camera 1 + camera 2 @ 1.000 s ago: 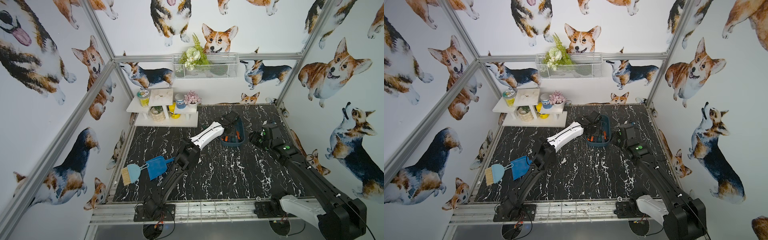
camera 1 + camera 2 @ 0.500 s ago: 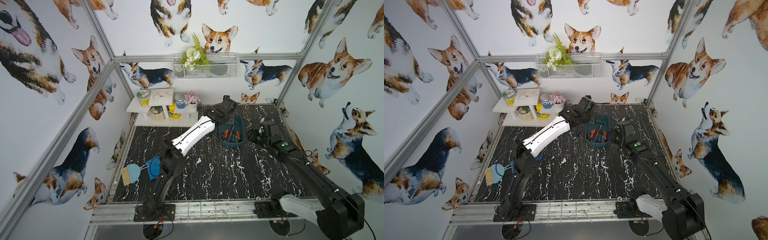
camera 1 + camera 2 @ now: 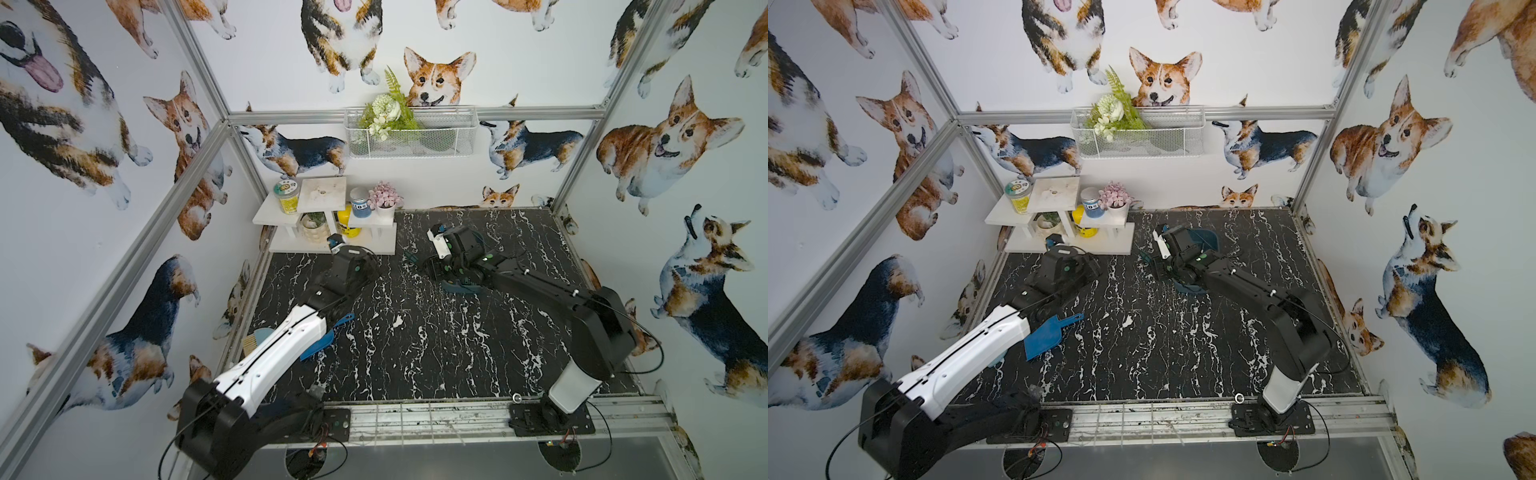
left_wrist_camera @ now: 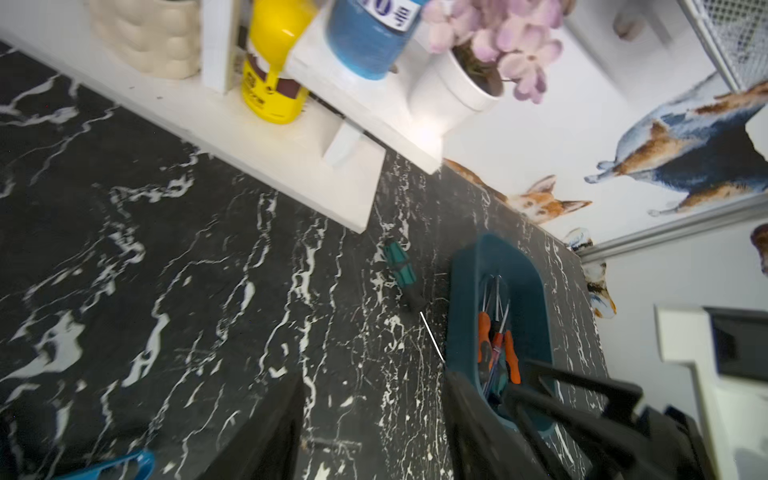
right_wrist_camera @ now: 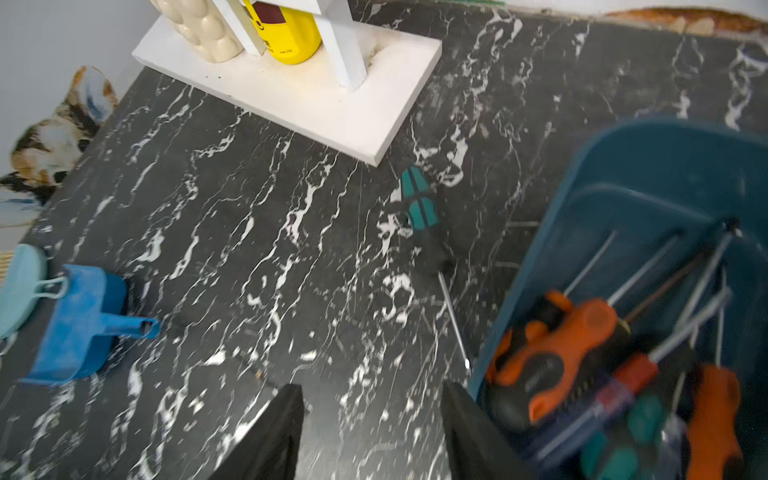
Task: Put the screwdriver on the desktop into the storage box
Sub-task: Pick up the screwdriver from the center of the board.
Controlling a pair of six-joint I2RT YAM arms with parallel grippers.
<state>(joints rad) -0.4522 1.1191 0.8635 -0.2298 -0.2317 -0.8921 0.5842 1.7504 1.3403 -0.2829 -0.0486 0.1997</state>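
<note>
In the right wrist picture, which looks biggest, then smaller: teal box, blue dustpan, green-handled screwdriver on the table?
1. teal box, though nearest the camera.
2. blue dustpan.
3. green-handled screwdriver, long but thin.

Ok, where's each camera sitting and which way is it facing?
Top views: high in front, looking down on the desktop; left arm and right arm show.
Left wrist: on left arm, facing the storage box; left gripper shows.
Right wrist: on right arm, facing the white shelf; right gripper shows.
Both wrist views share the green screwdriver.
</note>
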